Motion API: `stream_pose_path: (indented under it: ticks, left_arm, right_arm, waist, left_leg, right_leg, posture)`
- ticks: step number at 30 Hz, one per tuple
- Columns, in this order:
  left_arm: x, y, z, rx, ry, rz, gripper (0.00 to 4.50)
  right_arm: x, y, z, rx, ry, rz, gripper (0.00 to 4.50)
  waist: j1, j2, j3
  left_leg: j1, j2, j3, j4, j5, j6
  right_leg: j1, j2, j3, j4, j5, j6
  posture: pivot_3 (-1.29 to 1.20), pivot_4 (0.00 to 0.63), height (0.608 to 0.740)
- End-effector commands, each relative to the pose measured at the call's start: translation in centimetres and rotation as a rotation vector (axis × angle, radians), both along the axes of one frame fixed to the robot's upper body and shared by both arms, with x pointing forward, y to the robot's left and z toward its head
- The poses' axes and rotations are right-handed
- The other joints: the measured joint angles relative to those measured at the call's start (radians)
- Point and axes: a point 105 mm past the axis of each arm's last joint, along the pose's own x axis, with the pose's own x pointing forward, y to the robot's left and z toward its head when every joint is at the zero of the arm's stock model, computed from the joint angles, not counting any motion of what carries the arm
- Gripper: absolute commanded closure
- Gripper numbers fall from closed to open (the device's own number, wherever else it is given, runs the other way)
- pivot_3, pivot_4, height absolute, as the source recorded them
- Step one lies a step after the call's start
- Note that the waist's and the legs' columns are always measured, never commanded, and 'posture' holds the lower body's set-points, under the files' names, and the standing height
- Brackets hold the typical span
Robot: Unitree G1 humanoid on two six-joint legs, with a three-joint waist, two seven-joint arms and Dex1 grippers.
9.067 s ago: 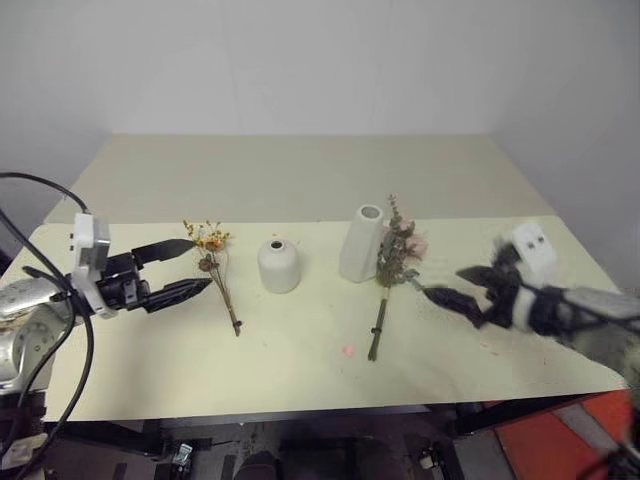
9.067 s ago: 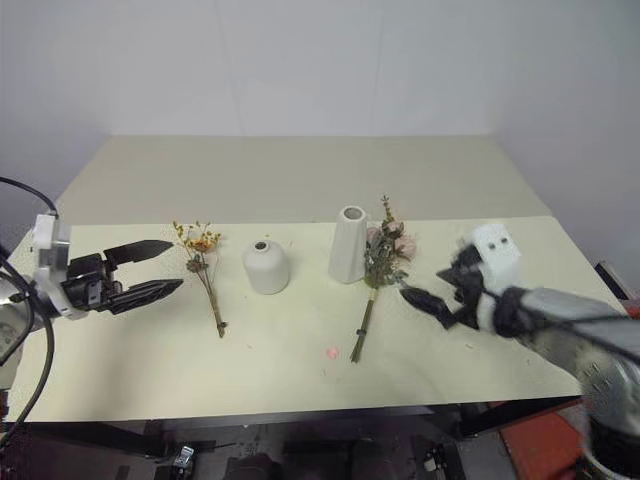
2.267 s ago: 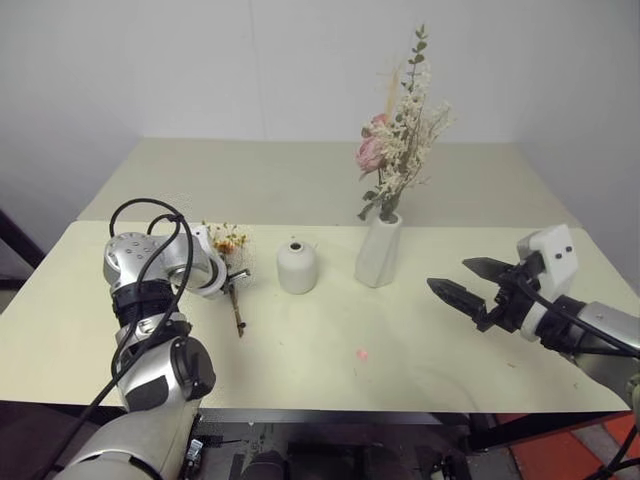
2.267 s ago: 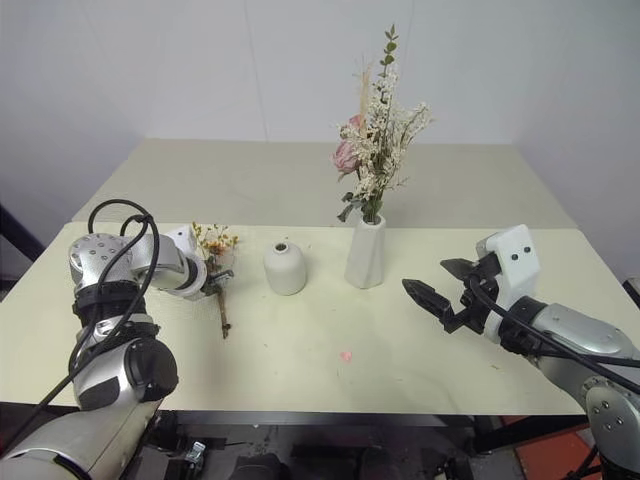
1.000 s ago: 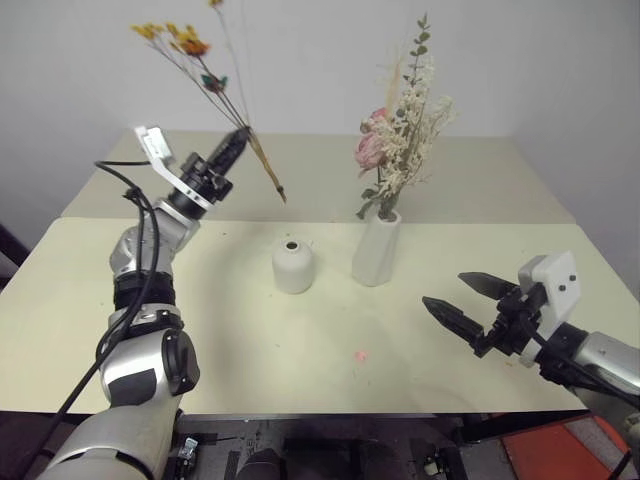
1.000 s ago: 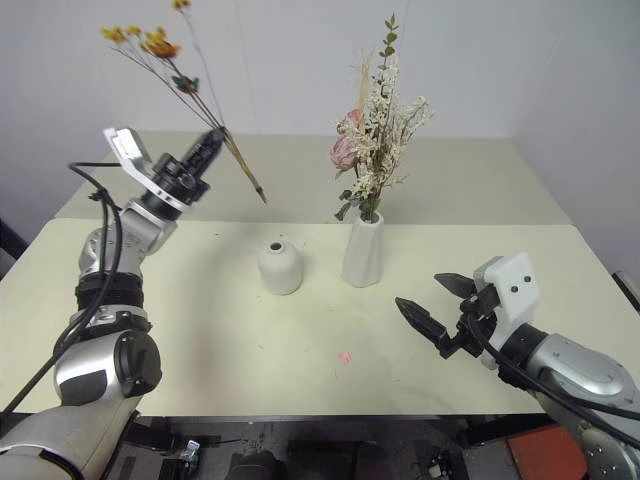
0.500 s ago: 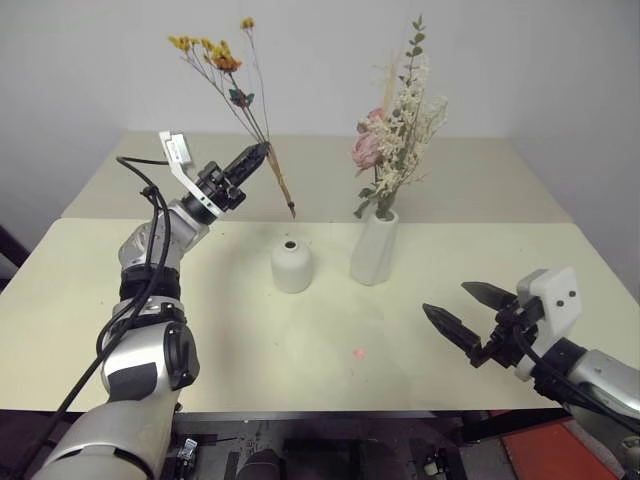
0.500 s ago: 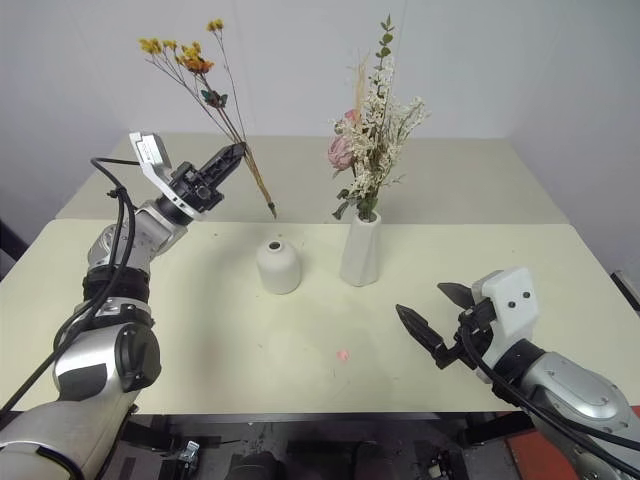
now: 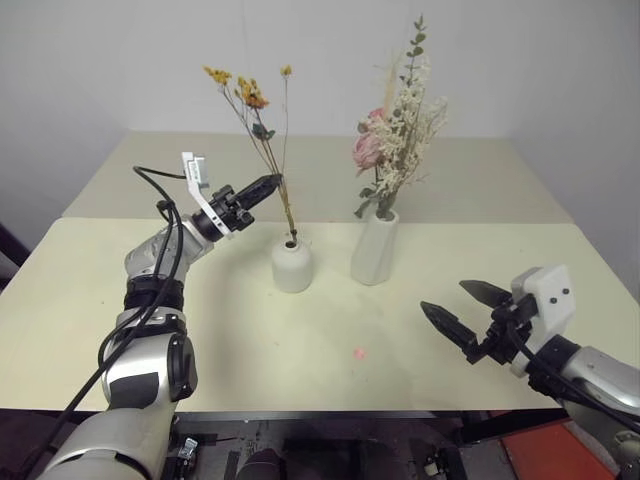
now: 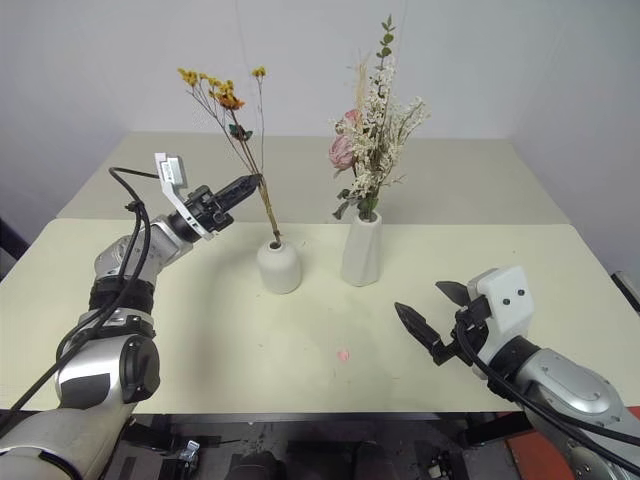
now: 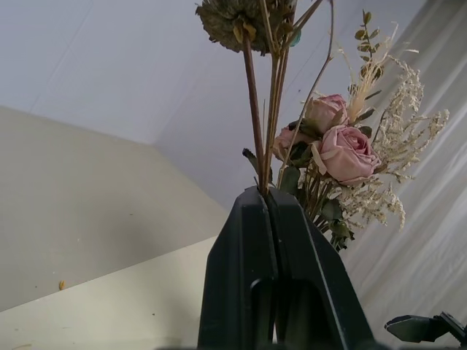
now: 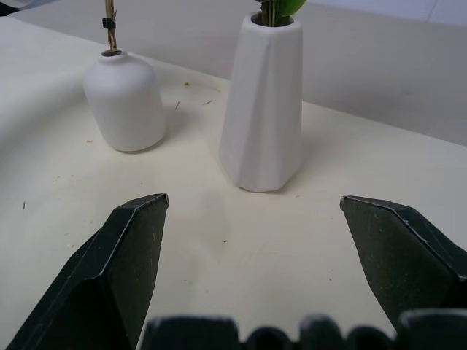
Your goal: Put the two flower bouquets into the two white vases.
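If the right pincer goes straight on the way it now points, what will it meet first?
Probably the tall white vase, which stands between the open right pincer's fingers in its wrist view; the table before it looks free, though depth is unclear.

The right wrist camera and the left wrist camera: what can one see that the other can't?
The right wrist view alone shows the short round vase with thin stems at its hole and the tall vase standing on the table. The left wrist view alone shows the pink roses, white sprigs, and the left gripper shut on the small bouquet. Both show the pale wall behind.
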Motion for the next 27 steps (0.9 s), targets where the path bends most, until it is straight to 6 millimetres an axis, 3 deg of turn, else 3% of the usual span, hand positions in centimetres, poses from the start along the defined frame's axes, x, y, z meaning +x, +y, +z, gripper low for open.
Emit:
stream_pose_path:
  ticks: [1,10,20,27]
  left_arm:
    - [-0.4,0.3,1.6,0.013,-0.078,0.005,4.47]
    - [-0.2,1.0,2.2,-0.015,-0.087,0.036,4.47]
    - [-0.4,0.5,0.2,0.072,-0.091,0.029,4.47]
    - [-0.3,0.1,-0.2,0.114,-0.102,0.029,4.47]
  right_arm:
    - [0.1,0.0,1.1,0.003,-0.063,-0.004,0.00]
    - [0.1,-0.1,0.9,0.000,-0.057,0.000,0.00]
    - [0.3,-0.4,1.0,-0.006,-0.059,0.001,0.00]
    - [0.3,-0.4,1.0,-0.003,-0.062,-0.008,0.00]
  waist:
    - [0.000,0.000,0.000]
    - [0.000,0.000,0.000]
    - [0.000,0.000,0.000]
    - [0.001,0.000,0.000]
  left_leg:
    - [0.000,0.000,0.000,0.000,0.000,0.000]
    - [0.000,0.000,0.000,0.000,0.000,0.000]
    - [0.000,0.000,0.000,0.000,0.000,0.000]
    - [0.000,0.000,0.000,0.001,0.000,0.000]
  right_leg:
    - [0.000,0.000,0.000,0.000,0.000,0.000]
    - [0.000,0.000,0.000,0.000,0.000,0.000]
    - [0.000,0.000,0.000,0.001,0.000,0.000]
    - [0.000,0.000,0.000,0.001,0.000,0.000]
  posture:
    - [0.00,0.150,0.740]
    - [0.00,0.150,0.740]
    - [0.00,0.150,0.740]
    - [0.00,0.150,0.740]
